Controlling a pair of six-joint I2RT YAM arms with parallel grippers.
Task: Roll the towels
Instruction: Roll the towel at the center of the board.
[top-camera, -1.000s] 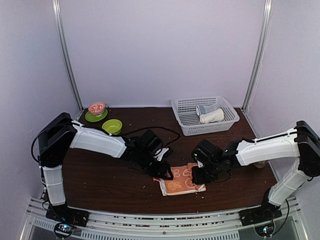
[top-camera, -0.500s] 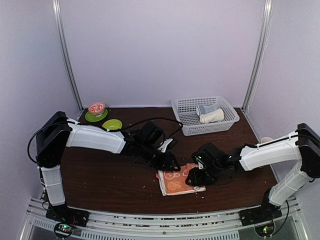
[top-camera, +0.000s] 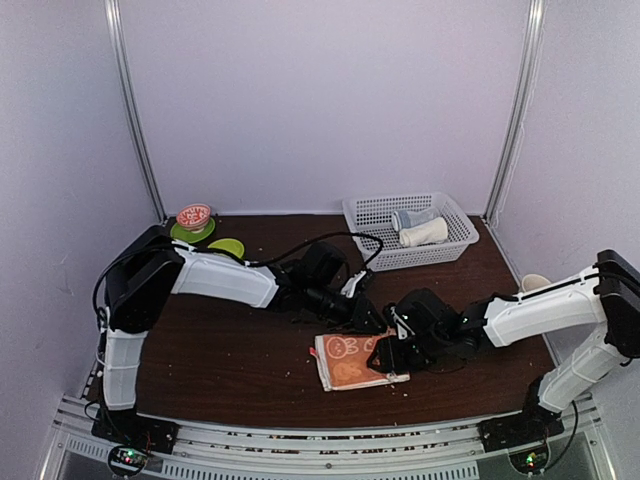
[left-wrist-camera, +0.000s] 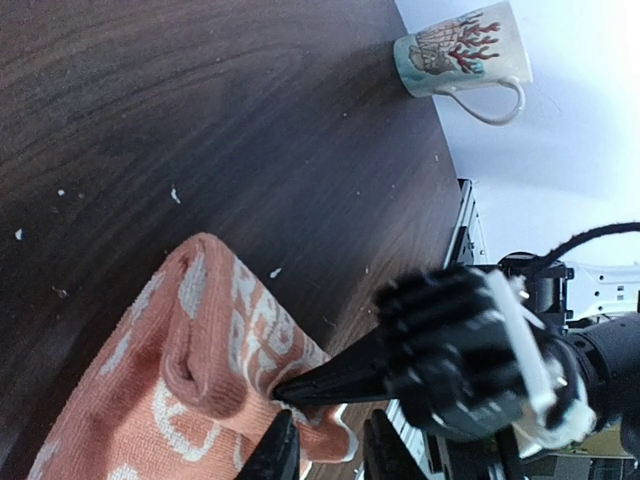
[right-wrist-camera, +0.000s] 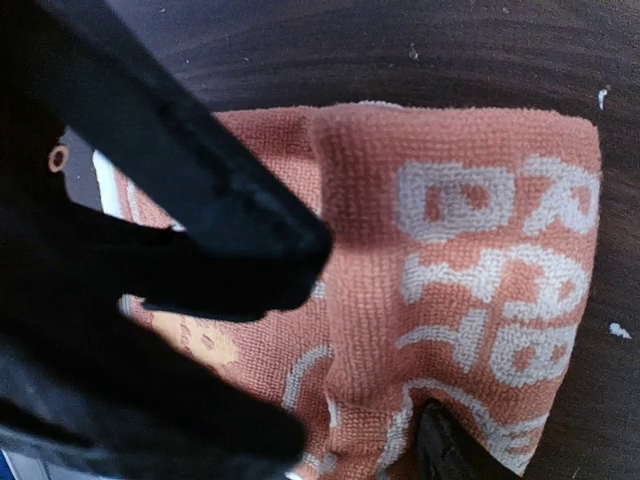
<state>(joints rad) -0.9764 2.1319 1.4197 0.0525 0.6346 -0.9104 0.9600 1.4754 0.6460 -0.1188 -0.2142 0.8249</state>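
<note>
Right hand (top-camera: 384, 352) touching orange-red towel (top-camera: 345, 362); one edge folded over, white print.

Towel (right-wrist-camera: 470, 250): orange-red, white print, 3 o'clock.
Fingers (right-wrist-camera: 200, 200): black, spread; 9 and 5 o'clock.
Table (right-wrist-camera: 400, 50): dark wood, 12 o'clock.

I am looking at the orange-red towel (top-camera: 348, 362) with its white pattern, lying low on the dark table (top-camera: 220, 350) near the front, one edge curling over into a loose, thick fold. The cream-white towel (top-camera: 423, 234) is lying rolled into a tube inside the white basket (top-camera: 462, 222) at the back right.
</note>
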